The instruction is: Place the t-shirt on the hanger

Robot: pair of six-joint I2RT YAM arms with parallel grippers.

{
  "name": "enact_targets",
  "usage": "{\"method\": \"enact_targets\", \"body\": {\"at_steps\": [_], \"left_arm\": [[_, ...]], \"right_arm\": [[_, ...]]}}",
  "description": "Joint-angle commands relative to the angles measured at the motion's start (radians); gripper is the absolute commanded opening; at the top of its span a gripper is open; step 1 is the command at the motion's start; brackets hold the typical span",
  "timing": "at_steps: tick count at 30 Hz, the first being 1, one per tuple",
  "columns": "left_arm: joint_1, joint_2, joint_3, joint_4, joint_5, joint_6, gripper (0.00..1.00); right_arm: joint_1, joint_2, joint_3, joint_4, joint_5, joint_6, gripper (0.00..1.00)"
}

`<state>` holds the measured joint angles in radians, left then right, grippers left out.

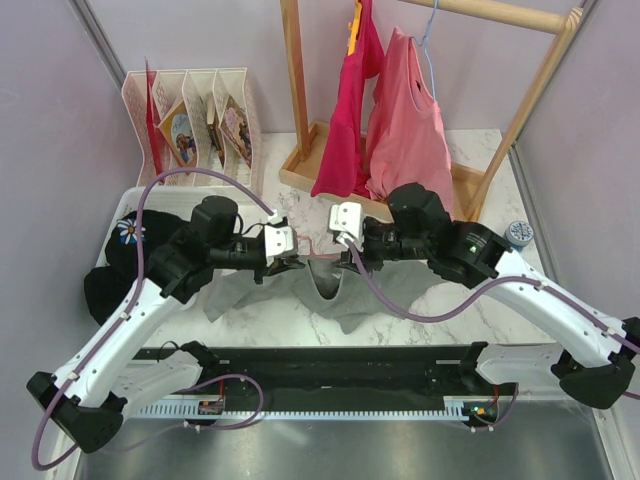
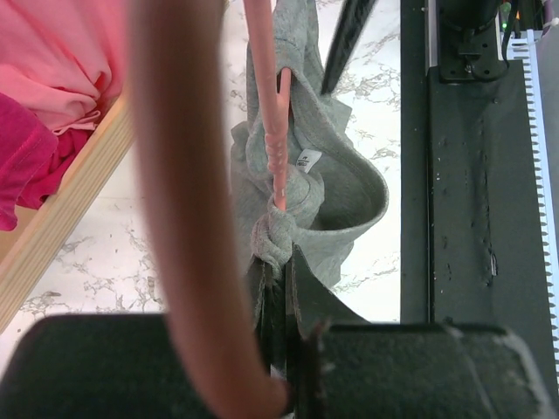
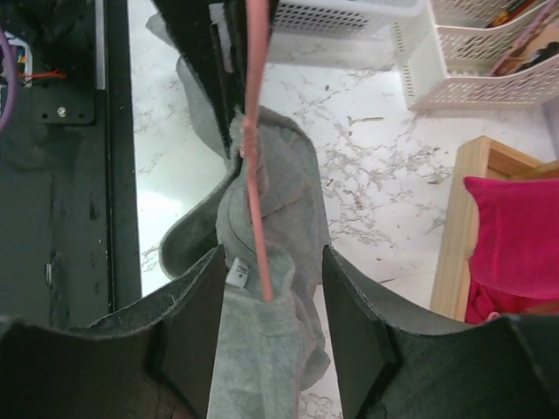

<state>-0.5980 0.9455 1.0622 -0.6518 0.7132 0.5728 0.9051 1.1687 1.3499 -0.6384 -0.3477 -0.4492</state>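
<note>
The grey t-shirt [image 1: 340, 300] hangs bunched between my two grippers above the marble table. My left gripper [image 1: 290, 258] is shut on a knot of its collar [image 2: 275, 231], with the white label [image 2: 306, 160] just beyond. The pale pink hanger [image 2: 281, 131] runs through the neck opening, and a blurred pink part of it crosses close to the left wrist camera. My right gripper [image 1: 350, 250] is open. Its fingers [image 3: 196, 323] stand either side of the grey fabric [image 3: 279, 201] and the hanger's thin bar [image 3: 255, 131], touching neither clearly.
A wooden rack [image 1: 300, 120] at the back holds a magenta top [image 1: 345, 110] and a pink shirt [image 1: 405, 120] on a light blue hanger. A white basket [image 1: 125, 205] with the black daisy garment sits left. A paper organiser [image 1: 200, 110] stands behind it. A small tub [image 1: 518, 233] lies right.
</note>
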Motion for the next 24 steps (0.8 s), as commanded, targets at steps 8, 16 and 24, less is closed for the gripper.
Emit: {"method": "enact_targets", "body": {"at_steps": [8, 16, 24], "left_arm": [[-0.009, -0.007, 0.033, 0.058, 0.040, -0.030, 0.02], [-0.009, -0.054, 0.004, 0.046, 0.046, -0.034, 0.02], [-0.008, -0.050, 0.018, 0.043, 0.077, -0.042, 0.02]], "right_arm": [[0.078, 0.085, 0.066, -0.063, 0.025, -0.083, 0.41], [0.080, 0.076, 0.032, -0.060, 0.113, -0.036, 0.06], [0.080, 0.091, 0.014, -0.044, 0.099, -0.020, 0.35]]}}
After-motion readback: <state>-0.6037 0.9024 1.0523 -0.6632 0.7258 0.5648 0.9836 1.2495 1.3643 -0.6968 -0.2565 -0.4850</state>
